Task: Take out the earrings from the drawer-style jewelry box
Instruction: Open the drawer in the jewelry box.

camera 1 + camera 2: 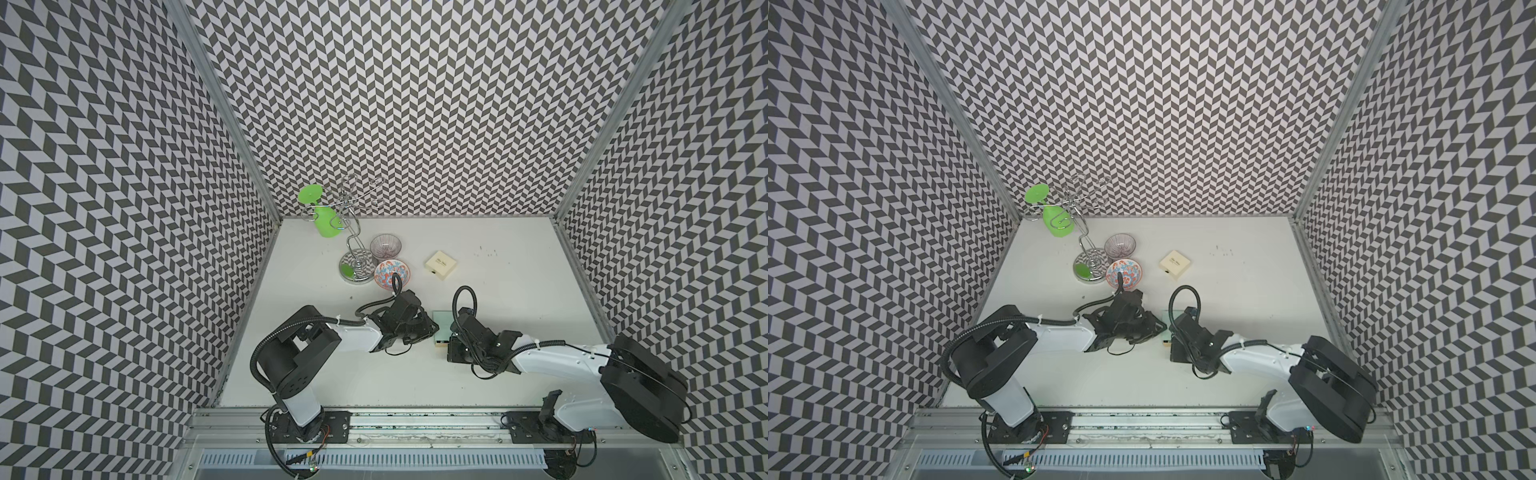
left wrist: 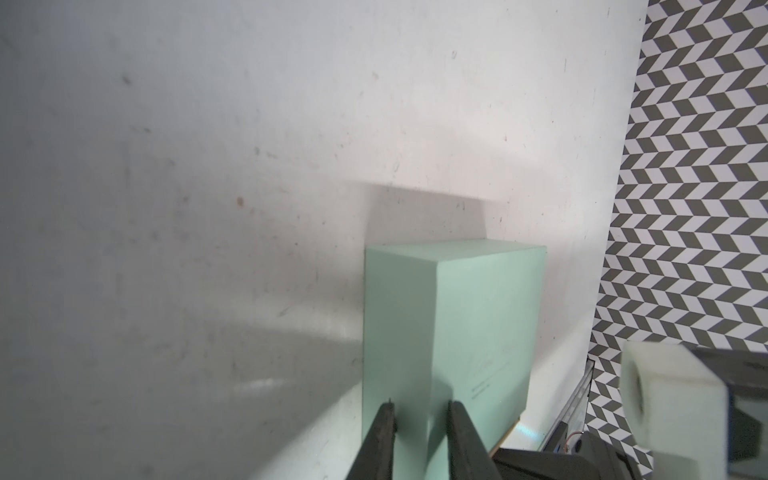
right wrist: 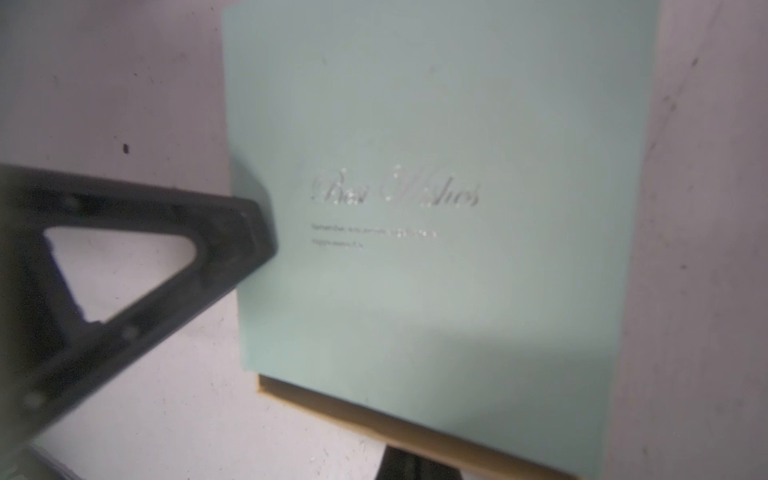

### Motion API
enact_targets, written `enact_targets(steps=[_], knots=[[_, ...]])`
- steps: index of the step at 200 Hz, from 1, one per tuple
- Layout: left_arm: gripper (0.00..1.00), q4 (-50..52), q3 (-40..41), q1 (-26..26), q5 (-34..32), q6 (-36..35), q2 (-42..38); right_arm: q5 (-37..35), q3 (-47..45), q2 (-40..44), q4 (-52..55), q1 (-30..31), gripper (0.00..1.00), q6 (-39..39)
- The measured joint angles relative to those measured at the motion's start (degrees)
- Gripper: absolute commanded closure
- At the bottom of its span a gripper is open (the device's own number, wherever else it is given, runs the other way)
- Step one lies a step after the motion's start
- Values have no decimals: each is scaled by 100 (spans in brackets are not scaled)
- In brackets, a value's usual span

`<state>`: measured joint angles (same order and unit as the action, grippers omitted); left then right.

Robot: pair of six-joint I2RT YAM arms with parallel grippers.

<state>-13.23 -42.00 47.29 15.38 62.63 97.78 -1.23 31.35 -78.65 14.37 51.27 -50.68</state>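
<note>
Right now the left gripper [image 2: 419, 405] is clamping onto the green box [image 2: 478, 311]. Its two black fingers [image 2: 386, 436] are drawn close together, one lying against the box's side wall and the other over its lettered top. In the right wrist view, one of those fingers is touching the middle of the box's long edge.

The right gripper [image 3: 413, 455] is sitting fully closed at the box's near end, its tip right against the tan drawer [image 3: 374, 409]. The drawer is peeking out as a thin strip from under the green cover. Whether anything is pinched there is hidden.

The earrings are not showing, because the cover is hiding the drawer's inside.

In both top views the box is lying flat on the white table [image 1: 498, 332], between the two wrists. Farther back, a closed cream box [image 1: 441, 263] is lying well apart from it. A patterned bowl [image 1: 391, 274] and a glass bowl [image 1: 385, 246] are sitting beside a wire stand [image 1: 356, 268], which is carrying a green glass [image 1: 326, 222] upside down. Some specks [image 1: 487, 250] beyond the cream box are too small to identify.
</note>
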Motion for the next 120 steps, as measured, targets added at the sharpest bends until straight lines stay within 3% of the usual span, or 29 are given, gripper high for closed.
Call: enact_targets(steps=[120], knots=[[76, 0, -13, 0, 26, 0, 11, 109, -118, 146, 127, 247, 100, -339]])
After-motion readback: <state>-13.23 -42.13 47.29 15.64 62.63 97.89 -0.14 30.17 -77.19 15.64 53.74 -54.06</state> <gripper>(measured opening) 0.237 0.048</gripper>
